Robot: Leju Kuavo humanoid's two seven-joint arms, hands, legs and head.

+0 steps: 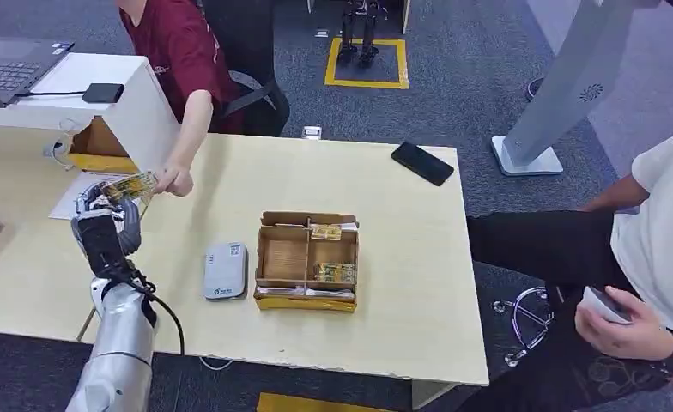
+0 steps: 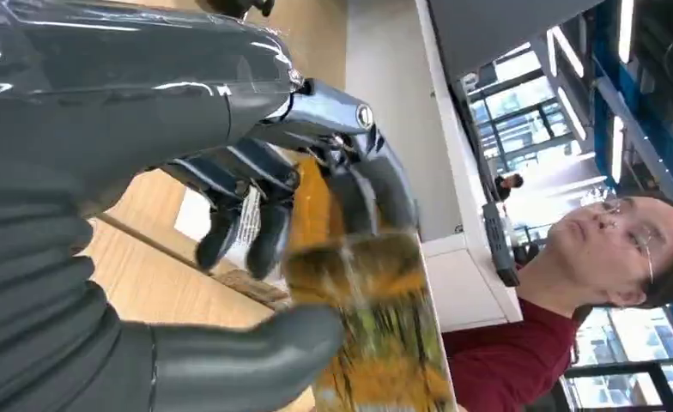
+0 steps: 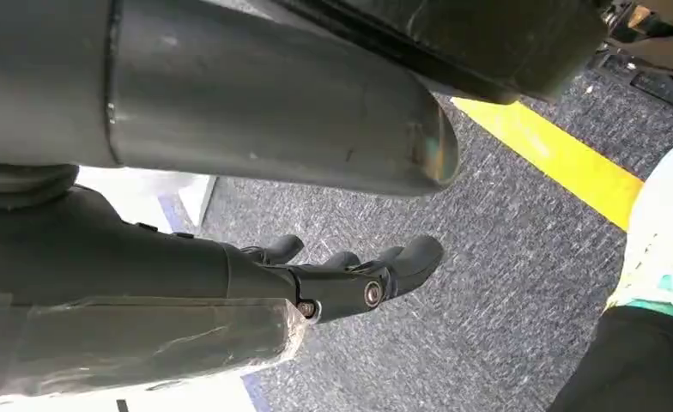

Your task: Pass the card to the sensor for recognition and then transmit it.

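My left hand (image 1: pixel 110 221) is raised over the table's left part and pinches a yellow patterned card (image 1: pixel 132 184) between thumb and fingers. A person in a red shirt reaches in, and that person's hand (image 1: pixel 175 180) touches the card's far end. In the left wrist view the card (image 2: pixel 369 319) sits blurred between my thumb and the dark fingers (image 2: pixel 264 225) of my left hand (image 2: pixel 230 172). The grey-white card sensor (image 1: pixel 226 270) lies flat near the table's middle. My right hand (image 3: pixel 342 276) hangs above the carpet with its fingers apart, holding nothing.
A cardboard box (image 1: pixel 269 257) with more cards stands right of the sensor. A black phone (image 1: pixel 422 163) lies at the far right of the table. A white counter (image 1: pixel 118 116) with a laptop (image 1: pixel 11 69) stands at the left. A second person (image 1: pixel 625 257) sits at the right.
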